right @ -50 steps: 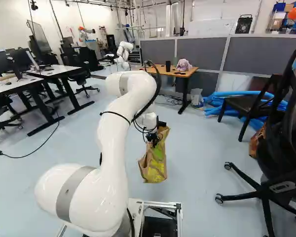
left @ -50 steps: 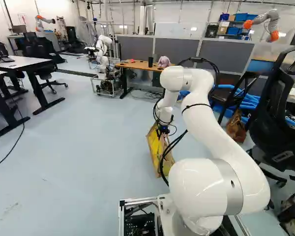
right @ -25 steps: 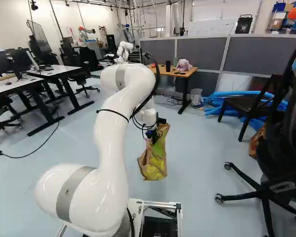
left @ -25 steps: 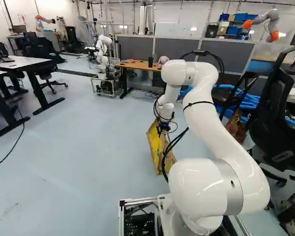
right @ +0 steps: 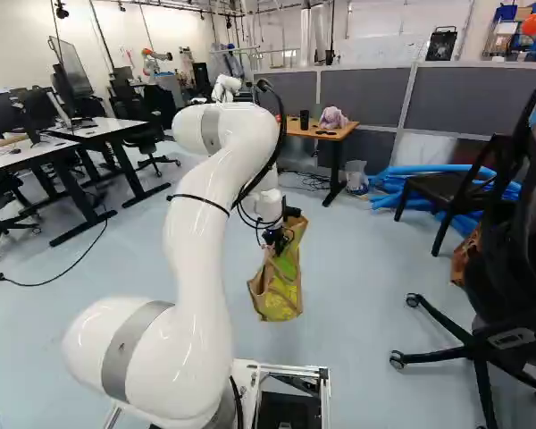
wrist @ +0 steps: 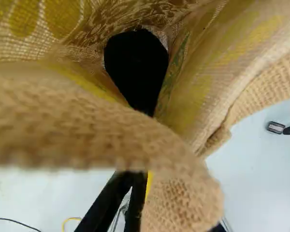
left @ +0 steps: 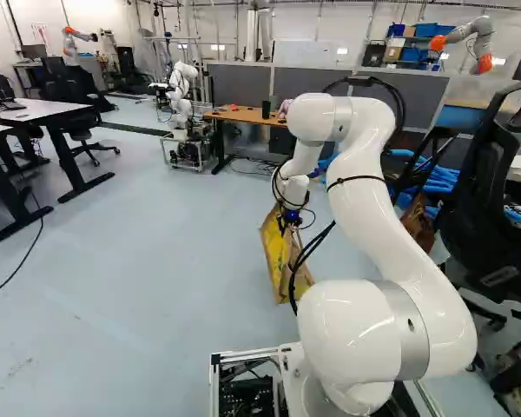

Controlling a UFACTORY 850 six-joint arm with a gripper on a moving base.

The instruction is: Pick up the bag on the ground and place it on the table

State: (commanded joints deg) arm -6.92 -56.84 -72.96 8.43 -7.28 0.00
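At the end of my arm, the gripper (left: 289, 222) points down, shut on the top of a tan and yellow burlap bag (left: 280, 259). In the right base view the bag (right: 278, 288) hangs below the gripper, slightly tilted. The wrist view has the gripper (wrist: 144, 182) with the bag's woven cloth (wrist: 179, 203) at its fingers; cloth hides part of them. Ahead of it the bag's mouth gapes around a dark hollow. A wooden-topped table (right: 347, 131) stands farther off, before grey partitions.
On the table are a dark cup (right: 305, 119) and a pinkish plush thing (right: 332, 118). Another robot (left: 181, 87) stands left of it. Black office chair (right: 509, 268) on the right, blue tubes (right: 397, 179) behind; white desks (left: 35, 111) at the left.
My arm has risen a little, its elbow shifting slightly, and the bag has gone up with the gripper, which has stayed shut on it. The base has not moved.
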